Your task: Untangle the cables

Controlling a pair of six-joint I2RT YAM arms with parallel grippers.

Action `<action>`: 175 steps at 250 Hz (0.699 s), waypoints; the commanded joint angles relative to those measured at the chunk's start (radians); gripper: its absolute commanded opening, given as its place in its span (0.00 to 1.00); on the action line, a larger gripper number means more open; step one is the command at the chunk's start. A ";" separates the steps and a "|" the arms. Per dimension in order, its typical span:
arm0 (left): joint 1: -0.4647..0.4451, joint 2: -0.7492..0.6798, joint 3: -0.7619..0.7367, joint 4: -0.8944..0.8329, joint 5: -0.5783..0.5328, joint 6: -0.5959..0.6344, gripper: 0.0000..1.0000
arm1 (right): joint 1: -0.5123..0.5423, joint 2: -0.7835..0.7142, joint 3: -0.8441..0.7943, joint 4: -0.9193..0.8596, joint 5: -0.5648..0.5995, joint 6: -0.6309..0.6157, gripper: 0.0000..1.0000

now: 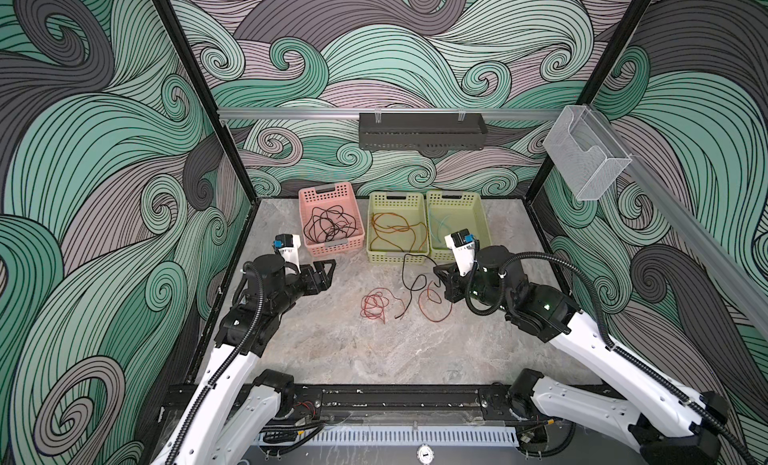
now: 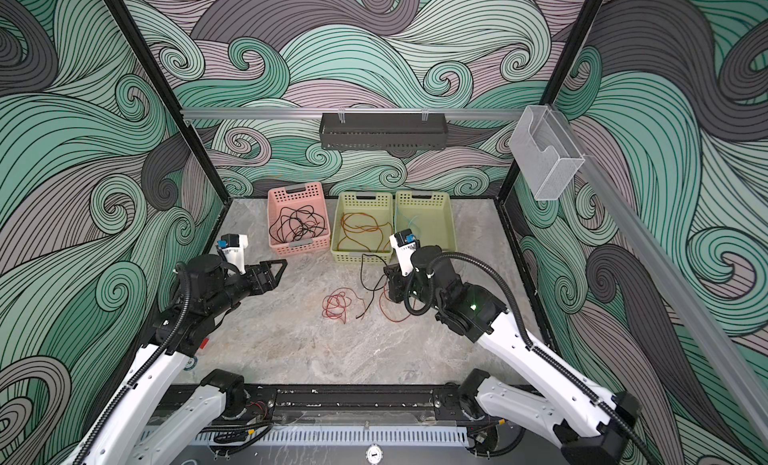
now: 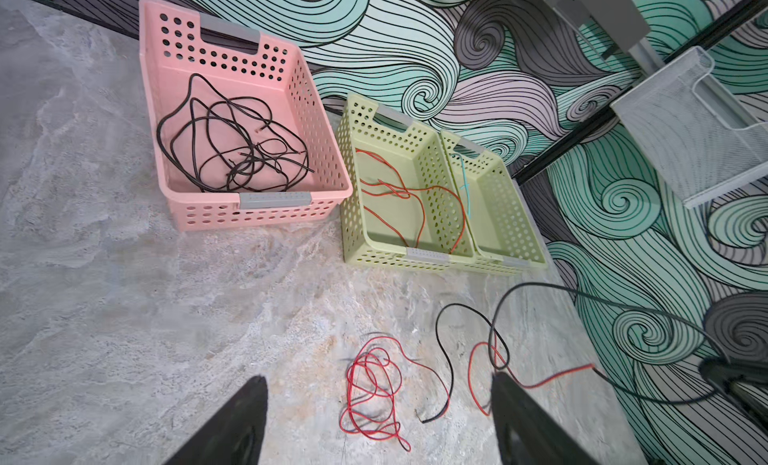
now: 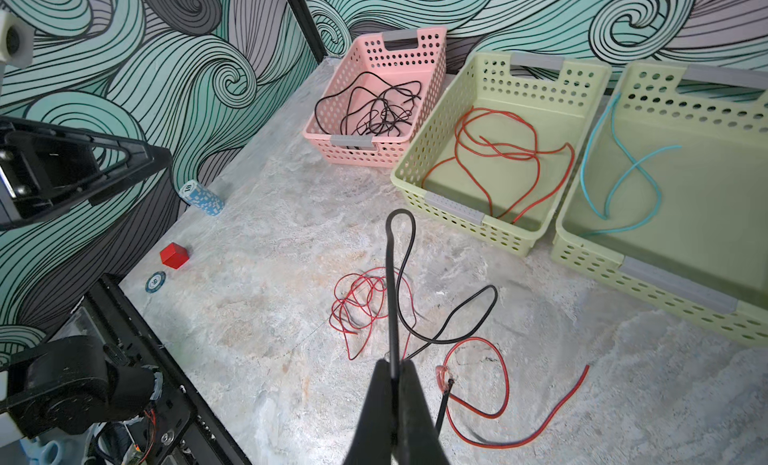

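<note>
While the left fingers (image 3: 232, 421) stand wide apart with nothing between them, above the left side of the counter (image 1: 374, 350), the right fingers (image 4: 374, 400) are pressed together on a black cable (image 4: 390, 296) toward the counter's right side. That cable rises from the pinch, bends over in a narrow loop and drops back to the counter. There it crosses a thick red cable (image 4: 505, 375) that lies in an open curl. Just left of both sits a small tangle of thin red cable (image 1: 374, 305).

By the left edge lie a red cube (image 4: 174, 255) and a stack of blue-and-white chips (image 4: 202, 197).

Three baskets stand along the back edge. The pink basket (image 3: 257, 217), nearest the back left corner, holds tangled black cables (image 3: 232, 151). The middle green basket (image 4: 415, 159) holds orange-red cables (image 4: 498, 151). Touching it, the right green basket (image 4: 665, 300) holds a light teal cable (image 4: 623, 163).
</note>
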 commanded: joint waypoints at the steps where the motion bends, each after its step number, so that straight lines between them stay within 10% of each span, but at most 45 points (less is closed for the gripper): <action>1: -0.007 -0.062 -0.019 -0.026 0.057 -0.008 0.82 | 0.037 0.031 0.053 -0.019 0.034 -0.045 0.00; 175: -0.049 -0.131 -0.144 0.244 0.266 -0.127 0.82 | 0.188 0.192 0.350 -0.067 0.020 -0.174 0.00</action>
